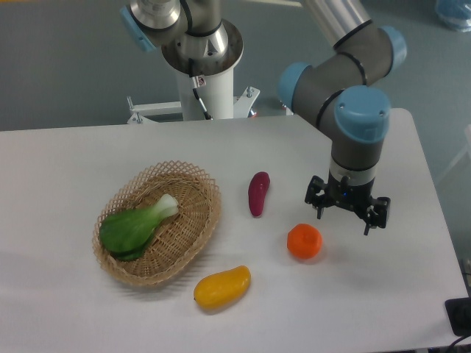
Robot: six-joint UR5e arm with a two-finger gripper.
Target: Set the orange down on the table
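Observation:
The orange [305, 241] rests by itself on the white table [412, 257], right of centre, with its dimpled top up. My gripper [344, 218] hangs above and to the right of it, apart from it. The fingers are spread and nothing is between them.
A wicker basket [193, 228] at the left holds a green leafy vegetable [136, 226]. A yellow mango-shaped fruit [221, 287] lies in front of the basket. A purple elongated vegetable [258, 193] lies left of the gripper. The arm's base stands at the back.

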